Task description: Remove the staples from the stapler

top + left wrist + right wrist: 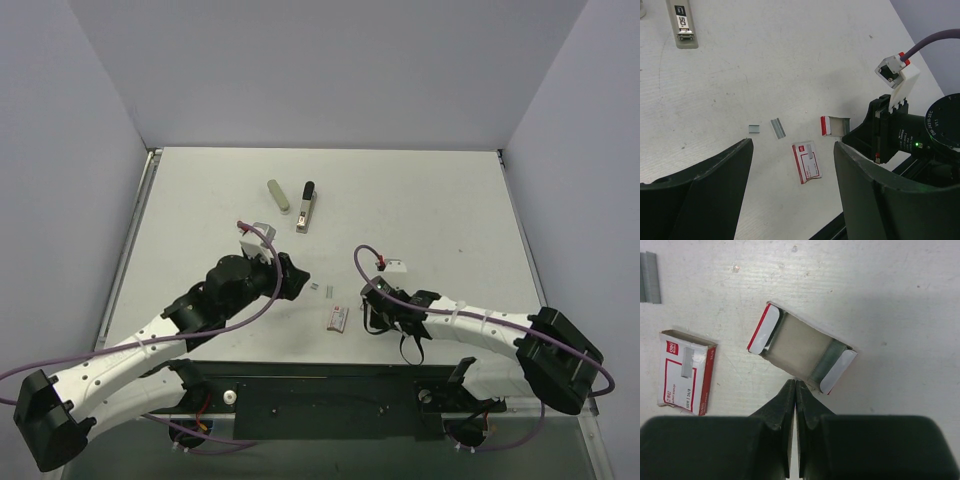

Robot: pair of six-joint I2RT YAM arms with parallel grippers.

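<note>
Toward twelve o'clock on the white tabletop (pixel 420 190), well apart from both arms: a slim silver-grey metal stapler (pixel 305 208) with black top, lying flat, black end pointing to twelve. Just at its nine o'clock, a plain olive-grey rounded bar (pixel 278 196). Left gripper (pixel 792 145) spread wide, holding nothing, with two short loose staple strips (pixel 777 128) and a red-and-white cardboard staple box (pixel 806 161) ahead of it. Right gripper (pixel 795 385) pinched fully shut on nothing, tips just beside an open box sleeve (pixel 802 347).

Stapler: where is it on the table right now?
In the top view the stapler lies at the far middle of the table, just right of the olive-grey bar and not touching it.
</note>
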